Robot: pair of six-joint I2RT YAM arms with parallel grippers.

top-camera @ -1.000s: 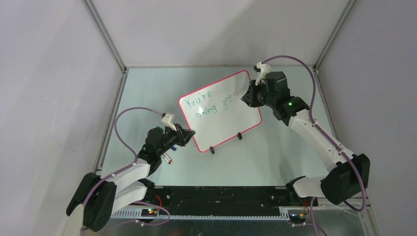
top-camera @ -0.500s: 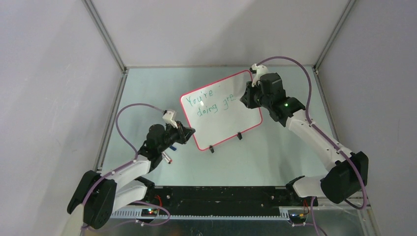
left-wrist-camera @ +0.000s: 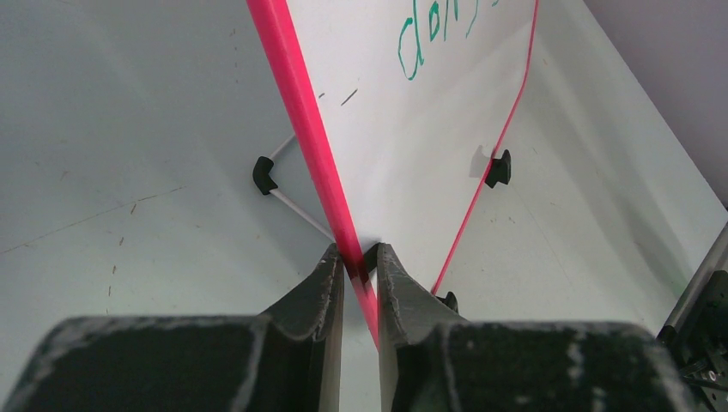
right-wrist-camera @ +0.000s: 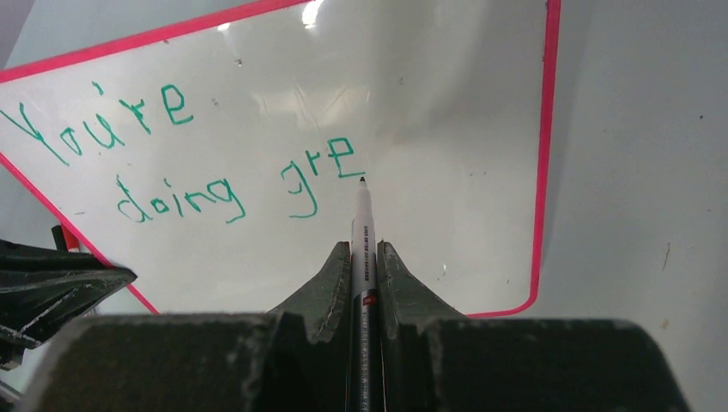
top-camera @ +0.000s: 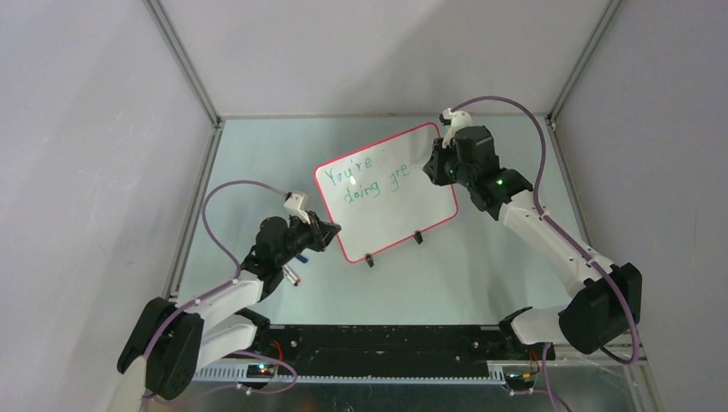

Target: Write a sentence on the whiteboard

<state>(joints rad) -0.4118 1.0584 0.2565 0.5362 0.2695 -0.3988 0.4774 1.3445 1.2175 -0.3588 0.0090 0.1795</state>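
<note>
Nearest to you, your left gripper (top-camera: 330, 230) sits at the whiteboard's (top-camera: 397, 202) near-left edge. In the left wrist view this gripper (left-wrist-camera: 356, 257) is nearly closed, its two fingers pinching the pink rim of the whiteboard (left-wrist-camera: 412, 129) between them. A small pen-like object (top-camera: 294, 275) lies on the desk (top-camera: 481, 257) just left of the board, beside the left arm; you cannot tell what it is.

The whiteboard stands tilted on the desk, roughly mid-desk, turned so one corner points toward you. Two black feet (top-camera: 370, 262) clip its near edge, and one foot (left-wrist-camera: 498, 167) shows on the rim in the left wrist view. Green lettering (right-wrist-camera: 185, 163) on the board reads "You're doing gre".

Farther back, your right gripper (top-camera: 433, 163) hangs over the whiteboard's far-right part. In the right wrist view that gripper (right-wrist-camera: 364, 249) is fully closed on a white marker (right-wrist-camera: 360, 227), which runs straight out between the fingers. The marker's dark tip is on or just above the whiteboard (right-wrist-camera: 446, 94), right below the last "e"; you cannot tell whether it touches.
</note>
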